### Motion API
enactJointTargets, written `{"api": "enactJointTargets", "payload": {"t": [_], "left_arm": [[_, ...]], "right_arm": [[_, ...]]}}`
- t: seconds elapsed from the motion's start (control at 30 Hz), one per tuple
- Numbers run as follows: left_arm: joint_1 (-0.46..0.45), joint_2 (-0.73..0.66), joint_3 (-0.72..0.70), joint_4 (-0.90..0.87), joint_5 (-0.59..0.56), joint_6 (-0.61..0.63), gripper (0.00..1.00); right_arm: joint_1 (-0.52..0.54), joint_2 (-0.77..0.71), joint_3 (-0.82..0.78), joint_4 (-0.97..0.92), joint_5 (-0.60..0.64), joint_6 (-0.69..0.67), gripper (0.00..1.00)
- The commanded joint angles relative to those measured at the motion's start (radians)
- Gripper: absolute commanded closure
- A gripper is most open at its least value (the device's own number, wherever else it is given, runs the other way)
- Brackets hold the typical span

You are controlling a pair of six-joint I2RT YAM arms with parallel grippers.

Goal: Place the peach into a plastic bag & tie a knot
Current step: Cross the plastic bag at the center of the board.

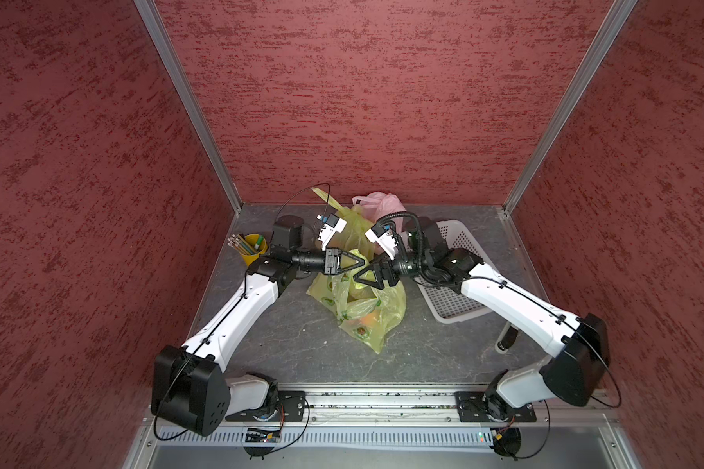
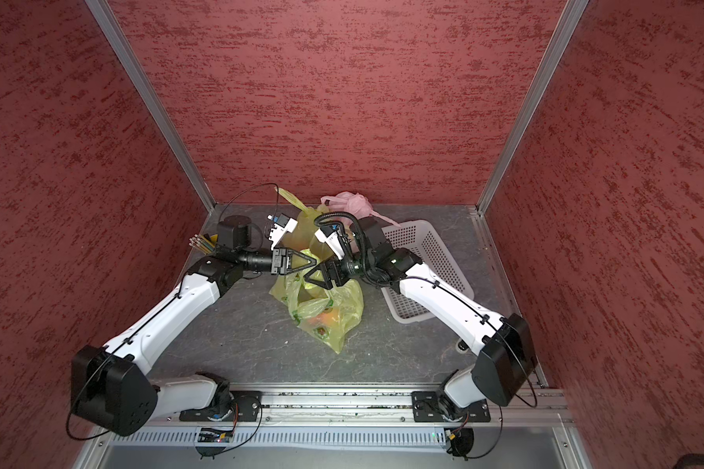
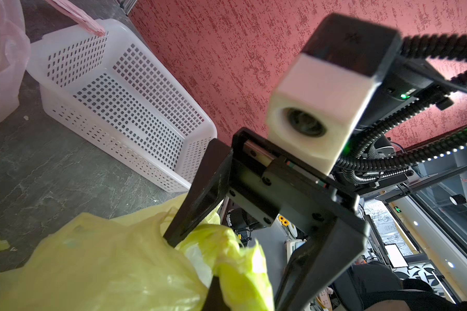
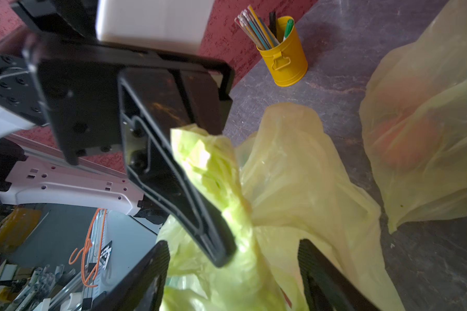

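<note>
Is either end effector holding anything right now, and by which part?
The left end effector is shut on the front yellow bag, pinching its twisted top strand. The right end effector stands open astride that strand, holding nothing.

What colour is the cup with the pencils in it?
Yellow. The pencil cup shows best in the right wrist view.

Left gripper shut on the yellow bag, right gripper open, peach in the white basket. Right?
No. The peach is inside the yellow bag, not the white basket; a top view shows it through the plastic. Left gripper shut on the bag, right gripper open: correct.
</note>
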Motion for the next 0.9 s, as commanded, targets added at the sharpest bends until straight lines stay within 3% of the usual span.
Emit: {"api": "enactJointTargets", "payload": {"t": [0.0, 0.4, 0.6, 0.7, 0.73, 0.87], "left_arm": [[0.005, 0.004, 0.026, 0.012, 0.015, 0.008, 1.0], [0.003, 0.004, 0.016, 0.014, 0.014, 0.003, 1.0], [0.008, 0.002, 0.024, -0.014, 0.008, 0.01, 0.98], [0.027, -0.009, 0.024, -0.043, -0.005, 0.02, 0.55], [0.034, -0.018, 0.019, -0.052, -0.006, 0.029, 0.48], [0.058, -0.056, 0.019, -0.139, -0.018, 0.104, 0.37]], "right_arm": [[0.011, 0.02, 0.047, -0.038, -0.009, -0.03, 0.25], [0.027, 0.084, 0.101, -0.067, -0.009, -0.043, 0.5], [0.027, 0.087, 0.113, -0.079, 0.045, -0.04, 0.83], [0.027, 0.065, 0.113, -0.088, 0.069, -0.046, 0.95], [0.026, 0.057, 0.112, -0.094, 0.069, -0.051, 0.97], [0.027, 0.028, 0.113, -0.117, 0.049, -0.075, 1.0]]}}
